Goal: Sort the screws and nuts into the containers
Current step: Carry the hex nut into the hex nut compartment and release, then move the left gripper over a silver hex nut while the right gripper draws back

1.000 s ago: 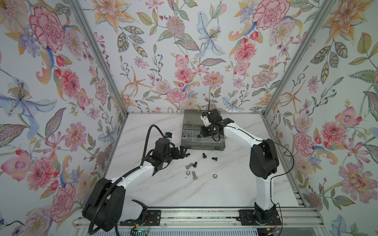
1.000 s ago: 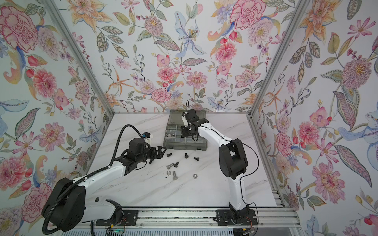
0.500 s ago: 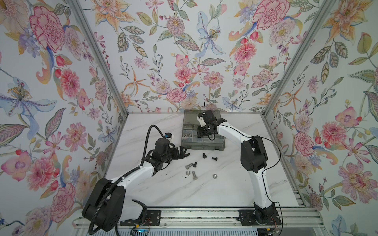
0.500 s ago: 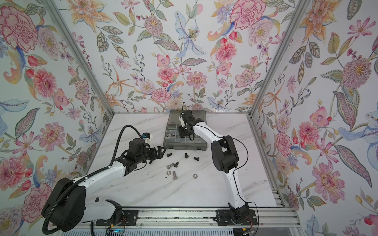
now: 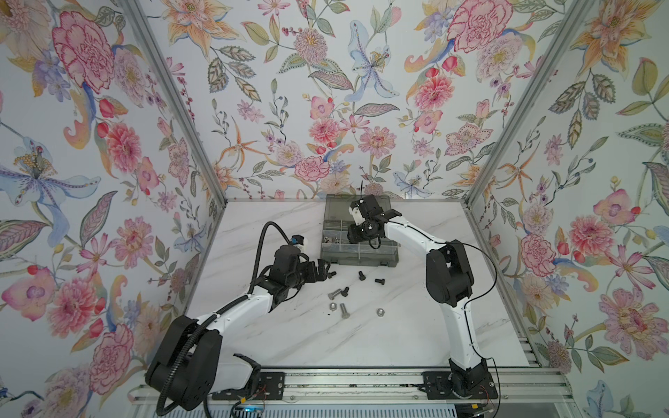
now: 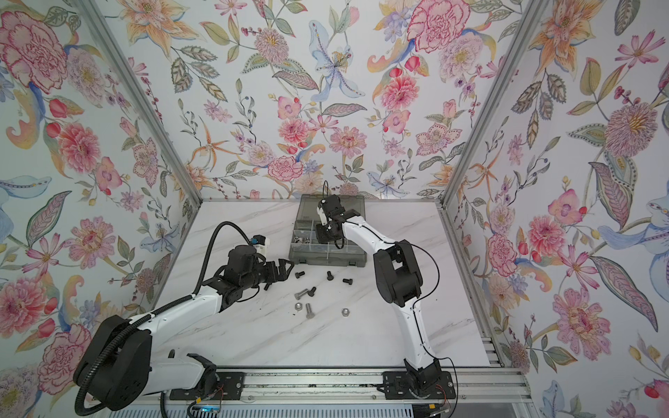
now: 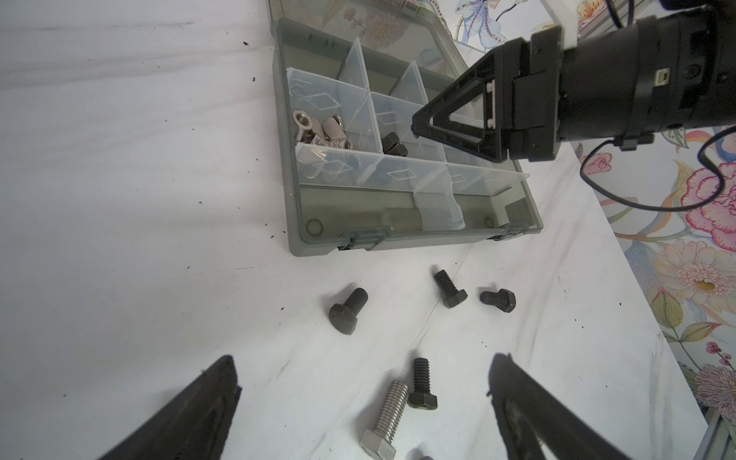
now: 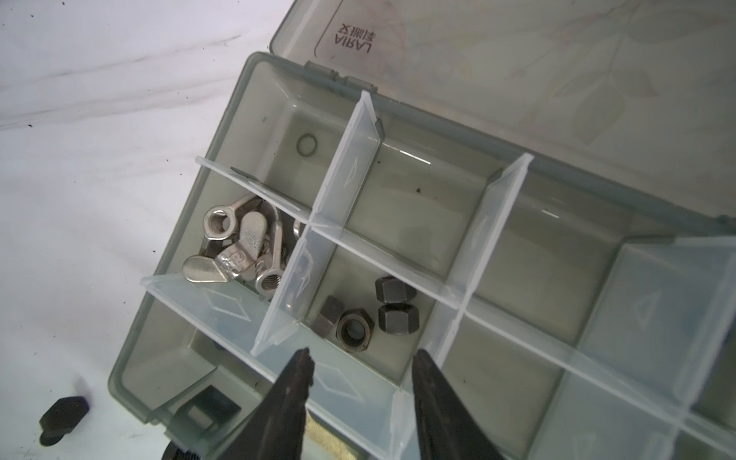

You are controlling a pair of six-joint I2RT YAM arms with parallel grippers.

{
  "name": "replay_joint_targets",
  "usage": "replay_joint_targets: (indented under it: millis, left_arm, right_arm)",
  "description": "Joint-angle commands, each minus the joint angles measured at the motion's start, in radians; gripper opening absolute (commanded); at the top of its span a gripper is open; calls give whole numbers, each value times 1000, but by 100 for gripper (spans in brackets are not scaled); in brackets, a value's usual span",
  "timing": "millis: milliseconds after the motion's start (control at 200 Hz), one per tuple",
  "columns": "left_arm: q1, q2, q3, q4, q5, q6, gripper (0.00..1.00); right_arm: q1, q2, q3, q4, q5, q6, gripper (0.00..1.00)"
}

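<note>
Left gripper (image 5: 324,269) hung low over the table (image 5: 289,343) in both top views, jaws spread wide and empty, at about 8 o'clock from the organizer box (image 5: 362,258). Right gripper (image 5: 356,237) pointed down into that box, which sat at 12 o'clock on the table. At 6 o'clock from the box lay 4 black screws (image 5: 362,275), 2 silver bolts (image 5: 344,310) and 2 silver nuts (image 5: 380,312). All looked like small, hard steel, surely light but quick to roll or skid on the smooth marble.

From the left wrist, the left gripper (image 7: 364,368) showed its fingers well apart. 1 of the black screws (image 7: 422,384) and 1 of the silver bolts (image 7: 388,414) lay side by side between them, untouched. I'd have pinched the bolt across its threaded shank just below the head, where the threads give bite. The pair lay so close that a careless squeeze might catch both.

From the right wrist, the right gripper (image 8: 363,358) had its jaws parted with nothing between them, above the cell holding 4 black nuts (image 8: 382,314). Wing nuts (image 8: 235,247) filled the neighbouring cell. The thin clear dividers (image 8: 350,167) looked bendy, best left unbumped.
</note>
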Motion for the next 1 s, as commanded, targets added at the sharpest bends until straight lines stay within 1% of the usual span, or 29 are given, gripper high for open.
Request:
replay_joint_targets:
  millis: [0,270,545,686,861,996]
  left_arm:
    - [11,-32,-12,-11,-7,-8,99]
    - [11,-34,-19,-27,-23,-5,99]
    - [3,-37,-43,-42,-38,-9,100]
    - [-8,-30,-52,-102,-90,5,99]
    - [-53,-48,-80,-117,-135,-20,100]
    - [-113,-47,-84,-142,-171,-39,99]
  right_arm:
    - [-1,-74,-37,-9,-8,-22,47]
    - [-2,-184,-151,-8,-33,-32,49]
    - [-2,-326,-311,15,-34,-37,50]
    - [-1,-405,-404,46,-49,-29,51]
    - [-2,-488,-503,63,-53,-25,52]
    - [-4,-536,-577,85,-52,-17,52]
